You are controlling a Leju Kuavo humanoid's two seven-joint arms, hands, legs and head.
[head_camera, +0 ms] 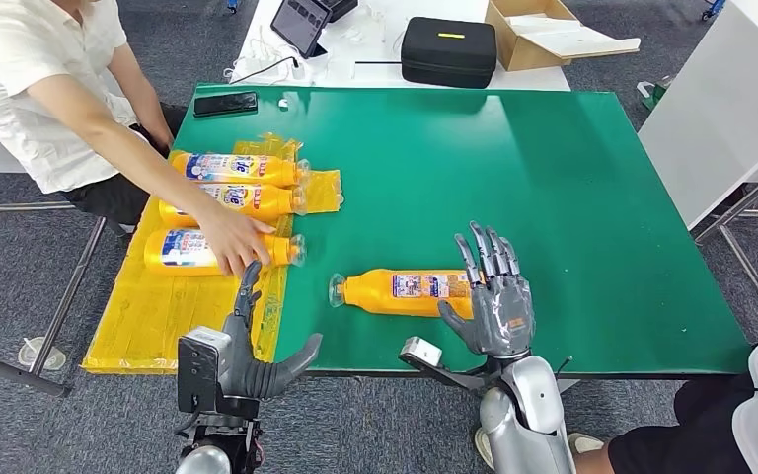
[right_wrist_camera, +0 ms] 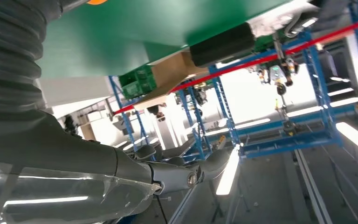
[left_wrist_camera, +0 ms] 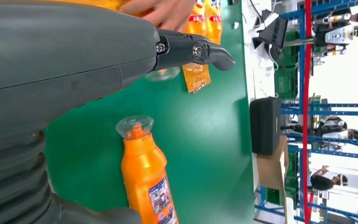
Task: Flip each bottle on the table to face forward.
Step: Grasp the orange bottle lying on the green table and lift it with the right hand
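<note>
Lying on its side near the front edge of the green counter (head_camera: 553, 197), one orange bottle (head_camera: 405, 293) is pointing its clear cap toward the yellow sheet (head_camera: 158, 306). The right hand (head_camera: 493, 296) is moving near the fat end of this bottle, with its fingers stretched up and wide and the thumb not touching the bottle's near side. It is not wrapping around the bottle yet. The left hand (head_camera: 257, 355) is waiting near the counter's front edge, fingers apart, holding nothing.

Three more bottles (head_camera: 237, 169) are lying in a row on the yellow sheet, and a person's hand (head_camera: 227, 237) is touching the nearest one.

To do this step well, the right hand should probably be curling its fingers over the fat part and squeezing softly, because the bottle looks smooth and round and could be rolling away. Then it should be turning the bottle slowly until its front label is facing up. The left hand could be steadying the cap end. It should be staying away from the person's hand.
</note>
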